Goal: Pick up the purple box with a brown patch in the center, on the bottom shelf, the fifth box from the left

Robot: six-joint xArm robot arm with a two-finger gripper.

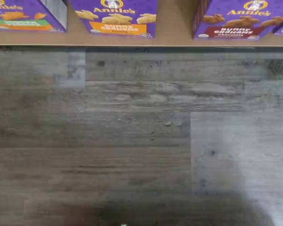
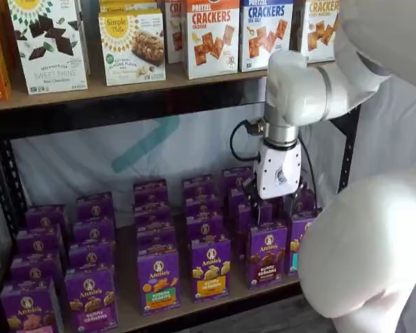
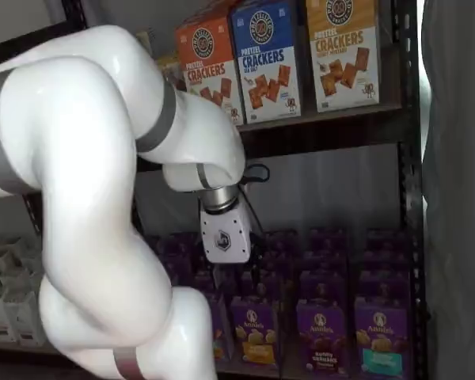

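Note:
The purple box [image 2: 267, 253] with the dark brown "bunny grahams" band stands upright in the front row of the bottom shelf [image 2: 127, 309]. It shows in both shelf views [image 3: 324, 332] and in the wrist view [image 1: 238, 20]. My gripper [image 2: 269, 210] hangs on its white body just above and in front of this box. Its black fingers are dark against the cartons behind, so no gap can be made out. In a shelf view the gripper [image 3: 222, 273] is left of the box and holds nothing.
A purple carton with a yellow-orange band [image 2: 210, 267] stands left of the target and one with a teal patch [image 3: 382, 339] right of it. More purple rows stand behind. Cracker boxes [image 2: 211, 35] fill the upper shelf. Grey wood floor [image 1: 132, 141] lies below.

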